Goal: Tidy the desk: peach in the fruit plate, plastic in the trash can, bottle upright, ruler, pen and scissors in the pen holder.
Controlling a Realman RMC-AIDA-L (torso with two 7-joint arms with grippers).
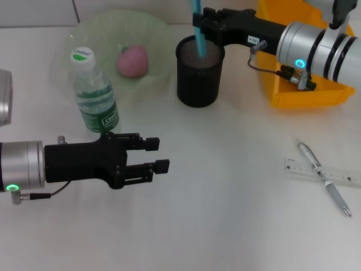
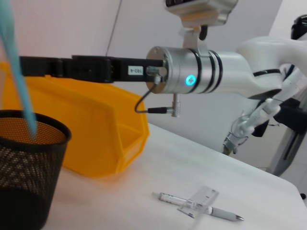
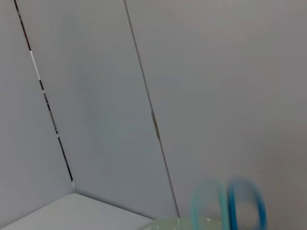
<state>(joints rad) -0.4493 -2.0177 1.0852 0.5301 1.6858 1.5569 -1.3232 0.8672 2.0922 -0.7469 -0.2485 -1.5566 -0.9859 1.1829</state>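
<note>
The right gripper (image 1: 198,21) reaches in from the right, above the rim of the black mesh pen holder (image 1: 198,73), its fingers closed on the blue scissors (image 1: 198,28); the scissors stand nearly upright, their lower end dipping into the holder's mouth and their upper part running out past the top of the head view; in the right wrist view the two blue handle loops (image 3: 230,206) show blurred against the wall, with the pale green rim of the plate (image 3: 177,224) just below them; the left gripper (image 1: 155,155) hovers low over the white surface (image 1: 225,214) at front left, its fingers spread apart and holding nothing, pointing toward the middle; just behind it the water bottle (image 1: 93,93) stands upright with its white cap on, close in front of the green fruit plate (image 1: 101,34); the pink peach (image 1: 132,61) lies in that plate, to the left of the pen holder; a yellow bin (image 1: 299,93) sits at the back right, partly hidden under the right arm, with its near wall just beside the holder in the left wrist view; well apart from all this, at the right front, the clear ruler (image 1: 321,170) lies flat with the silver pen (image 1: 324,178) laid across it, both touching the surface; nothing lies between them and the holder.
</note>
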